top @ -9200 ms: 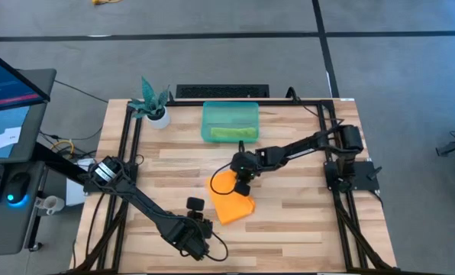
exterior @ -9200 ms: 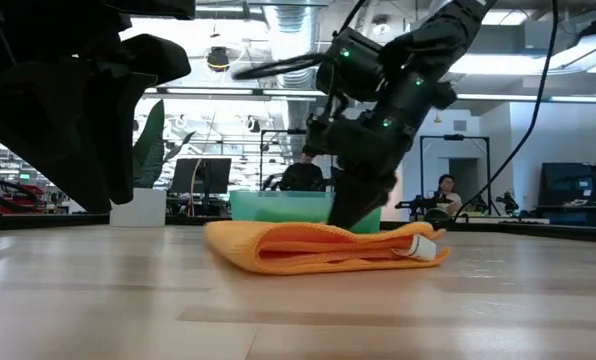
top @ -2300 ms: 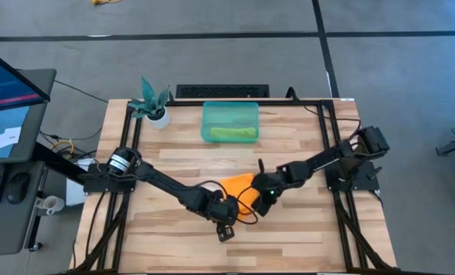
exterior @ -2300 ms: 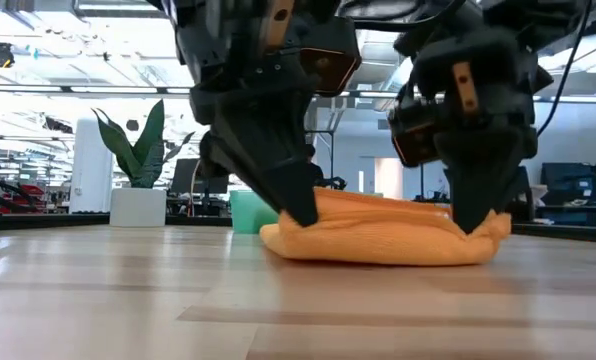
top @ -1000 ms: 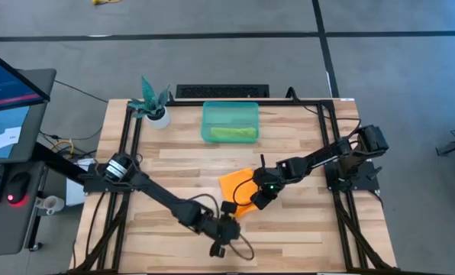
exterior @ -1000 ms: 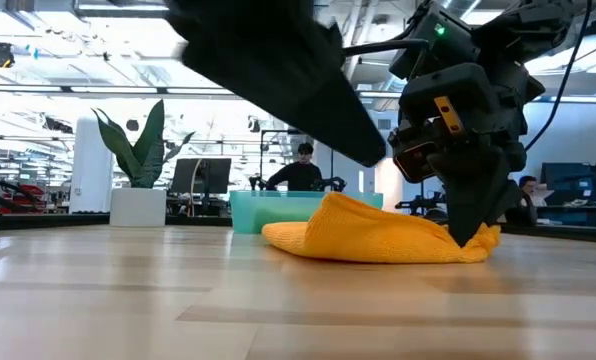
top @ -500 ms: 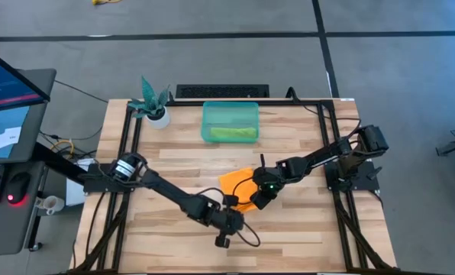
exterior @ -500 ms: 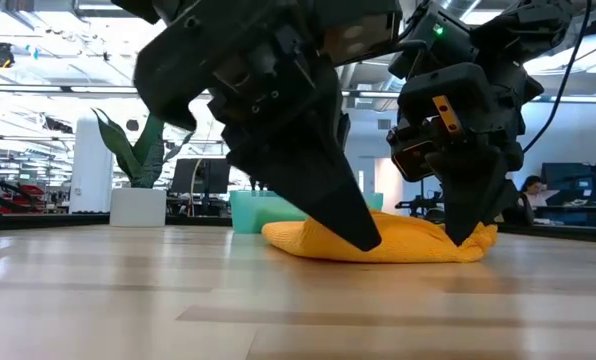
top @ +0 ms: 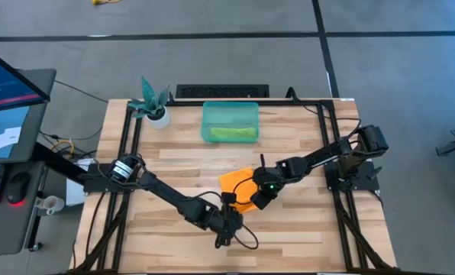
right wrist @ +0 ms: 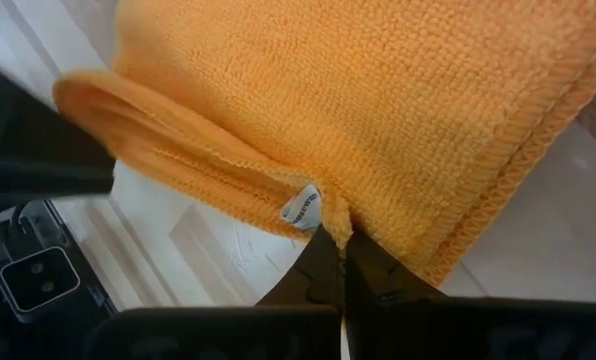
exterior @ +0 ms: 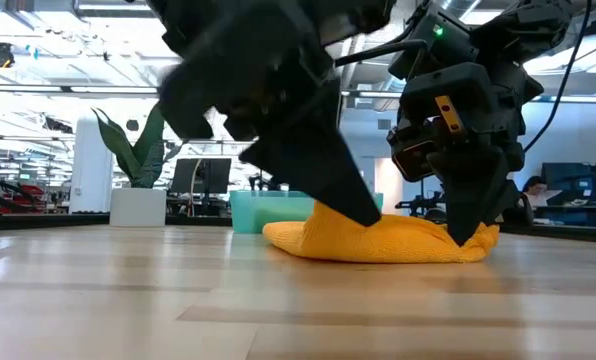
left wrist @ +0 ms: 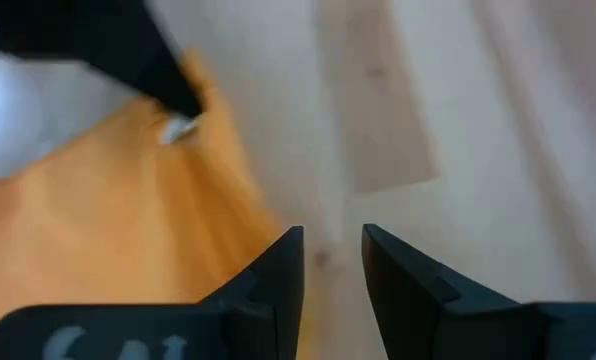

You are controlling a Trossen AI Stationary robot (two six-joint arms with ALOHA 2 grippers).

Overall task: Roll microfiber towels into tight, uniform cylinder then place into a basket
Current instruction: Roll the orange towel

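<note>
Right hand (right wrist: 340, 250) pinches orange towel (right wrist: 378, 110) edge; left hand (left wrist: 333, 262) slightly parted, empty, beside it

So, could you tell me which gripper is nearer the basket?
Right. The right gripper pinches the orange towel below the basket; the left gripper sits beyond the towel's near edge, farther off.
</note>
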